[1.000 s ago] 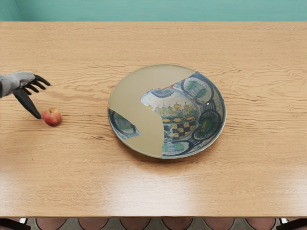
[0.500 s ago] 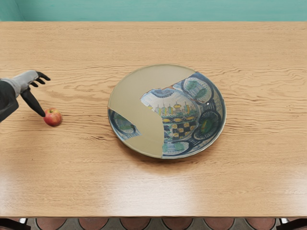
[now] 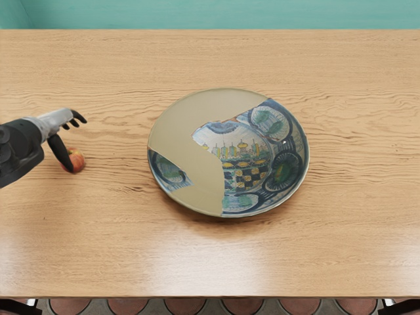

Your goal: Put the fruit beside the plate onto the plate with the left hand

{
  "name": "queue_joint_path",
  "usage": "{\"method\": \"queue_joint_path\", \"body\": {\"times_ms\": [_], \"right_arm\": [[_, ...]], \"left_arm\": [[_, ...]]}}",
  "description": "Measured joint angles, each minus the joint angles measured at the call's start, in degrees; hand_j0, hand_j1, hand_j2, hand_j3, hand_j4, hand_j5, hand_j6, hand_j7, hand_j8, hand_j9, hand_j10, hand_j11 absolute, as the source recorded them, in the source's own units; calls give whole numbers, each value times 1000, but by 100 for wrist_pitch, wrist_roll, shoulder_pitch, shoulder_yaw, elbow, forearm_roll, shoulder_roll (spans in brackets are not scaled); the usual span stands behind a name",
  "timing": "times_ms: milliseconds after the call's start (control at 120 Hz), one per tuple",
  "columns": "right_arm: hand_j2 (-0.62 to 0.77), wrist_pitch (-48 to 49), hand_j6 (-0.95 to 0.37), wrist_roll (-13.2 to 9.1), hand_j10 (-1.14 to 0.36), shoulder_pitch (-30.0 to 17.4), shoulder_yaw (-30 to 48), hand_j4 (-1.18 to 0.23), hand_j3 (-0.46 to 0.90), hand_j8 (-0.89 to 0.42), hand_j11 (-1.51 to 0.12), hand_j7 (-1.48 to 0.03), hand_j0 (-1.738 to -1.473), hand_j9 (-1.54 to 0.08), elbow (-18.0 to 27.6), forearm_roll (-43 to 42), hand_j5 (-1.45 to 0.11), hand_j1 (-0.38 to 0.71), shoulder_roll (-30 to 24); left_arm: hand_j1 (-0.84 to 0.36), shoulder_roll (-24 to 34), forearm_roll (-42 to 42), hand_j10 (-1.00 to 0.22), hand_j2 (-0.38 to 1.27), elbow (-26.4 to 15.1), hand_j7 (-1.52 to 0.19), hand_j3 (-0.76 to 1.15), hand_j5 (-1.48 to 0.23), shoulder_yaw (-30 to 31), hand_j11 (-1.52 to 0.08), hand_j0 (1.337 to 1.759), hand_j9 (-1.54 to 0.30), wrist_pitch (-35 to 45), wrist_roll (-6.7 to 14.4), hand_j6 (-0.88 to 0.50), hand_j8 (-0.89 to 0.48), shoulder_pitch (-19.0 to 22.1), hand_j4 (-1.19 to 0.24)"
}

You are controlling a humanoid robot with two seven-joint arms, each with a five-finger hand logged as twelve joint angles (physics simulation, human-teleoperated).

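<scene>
where the left arm comes in from the picture's left edge, the left hand (image 3: 58, 126) hangs over the apple (image 3: 77, 160) with fingers spread apart, clamped on nothing. its dark thumb points down across the apple's left side; contact cannot be told. the apple sits on the tabletop (image 3: 328, 249), well left of the plate (image 3: 190, 125) and off it. the plate lies near the middle, part plain beige, part painted in blue, green and yellow. the tabletop is light wood with wavy grain and a soft glare toward its front edge. behind it runs a teal wall (image 3: 216, 13); below the front edge show reddish floor tiles (image 3: 197, 306).
</scene>
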Motion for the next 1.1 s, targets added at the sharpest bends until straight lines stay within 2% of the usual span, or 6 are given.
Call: {"method": "queue_joint_path", "body": {"times_ms": [433,508,683,1100], "right_arm": [[-7,0,-37,0,-37,1,0,-37,0,-37,-47,-47,-1658,-47,-2,0,-47,-305,0],[-7,0,-37,0,-37,1,0,-37,0,-37,-47,-47,-1658,-47,-2,0,-47,-305,0],[-7,0,-37,0,-37,3,0,-37,0,-37,-47,-47,-1658,-47,-2,0,-47,-305,0],[-7,0,-37,0,-37,42,0,-37,0,-37,-47,-47,-1658,-47,-2,0,-47,-305,0]], "left_arm": [[55,-41,-547,-252,53,-26,-322,0,-322,48,-322,1658,-322,311,0,-253,-253,-58,-252],[55,-91,-563,-252,53,-7,-323,0,-323,293,-322,1658,-322,313,0,-254,-253,-429,-252],[53,-255,-662,-252,53,11,-324,0,-324,957,-323,1658,-323,318,0,-254,-254,-739,-253],[27,-500,-663,-273,57,85,-351,0,-351,1485,-351,1658,-351,634,0,-274,-274,-747,-273]]}}
